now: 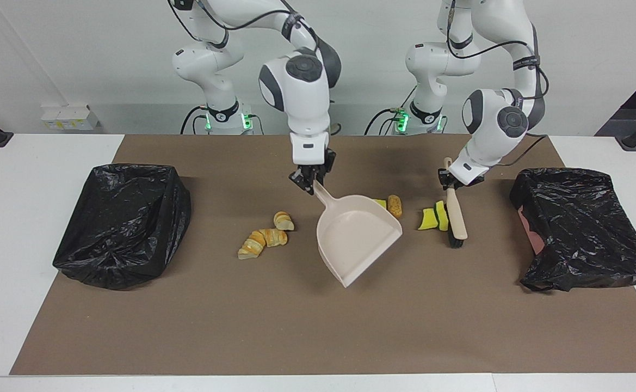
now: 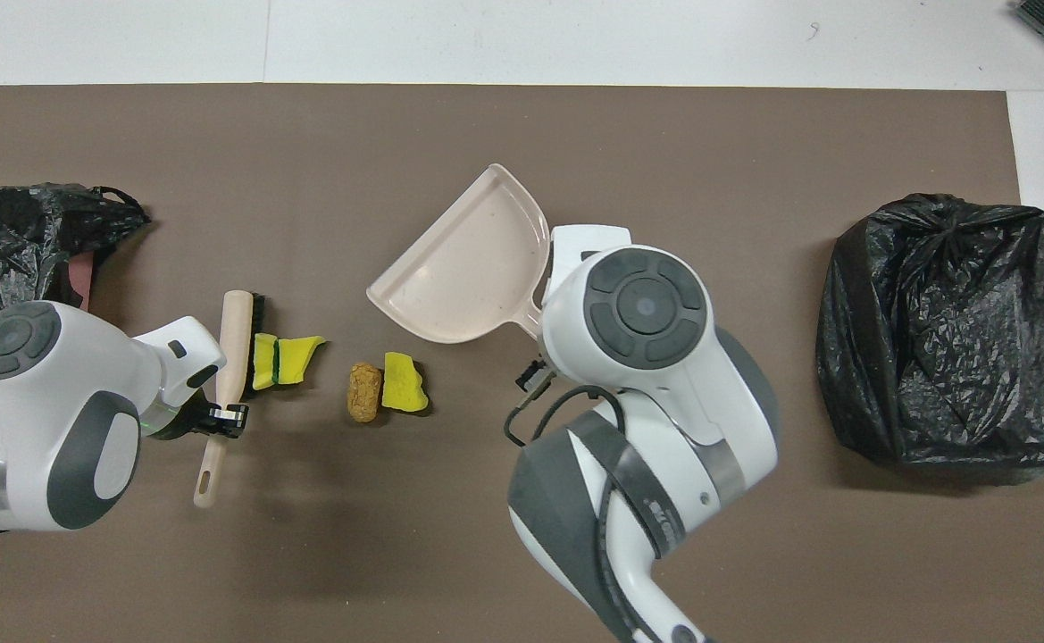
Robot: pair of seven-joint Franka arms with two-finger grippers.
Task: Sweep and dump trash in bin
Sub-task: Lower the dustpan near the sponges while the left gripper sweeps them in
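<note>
The right end effector (image 1: pixel 311 181) grips the dustpan (image 1: pixel 357 237) handle; the left end effector (image 1: pixel 450 182) holds the brush (image 1: pixel 455 218) against yellow wedges (image 1: pixel 433 217).

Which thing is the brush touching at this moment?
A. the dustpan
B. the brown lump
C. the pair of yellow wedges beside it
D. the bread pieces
C: the brush, held by the left gripper, has its bristles against the two yellow wedges pushed together; the rest lie apart from it.

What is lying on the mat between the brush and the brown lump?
Two yellow wedges pressed against the brush, then bare mat up to the brown lump. The overhead view shows it best.
</note>
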